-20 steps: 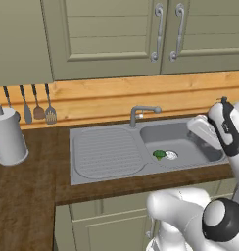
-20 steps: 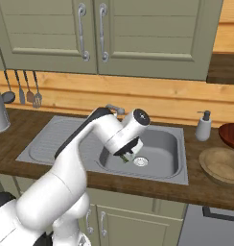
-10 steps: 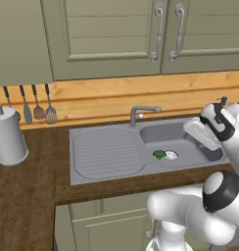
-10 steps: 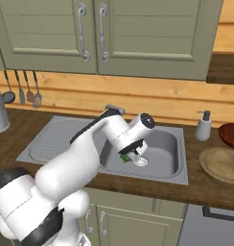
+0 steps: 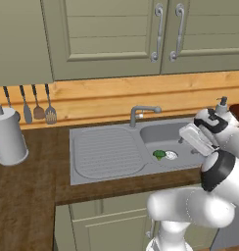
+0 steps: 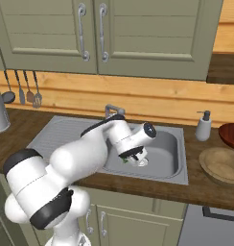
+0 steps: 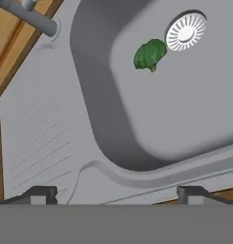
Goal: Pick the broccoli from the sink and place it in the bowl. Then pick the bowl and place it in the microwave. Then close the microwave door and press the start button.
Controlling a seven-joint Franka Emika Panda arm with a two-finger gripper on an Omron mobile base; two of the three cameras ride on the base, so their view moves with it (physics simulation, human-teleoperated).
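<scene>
Presently the gripper (image 7: 116,193) hangs above the sink (image 7: 152,119), jaws spread and empty; it should centre over the broccoli (image 7: 149,54) beside the drain (image 7: 185,31) before descending.

The arm (image 6: 85,158) is built of glossy white, rounded, bulbous segments joined by dark, nearly black bands at the joints. Its wrist ends in a white cylinder with a dark cap. The claw (image 7: 116,193) shows two small dark grey, blocky fingertips.
</scene>
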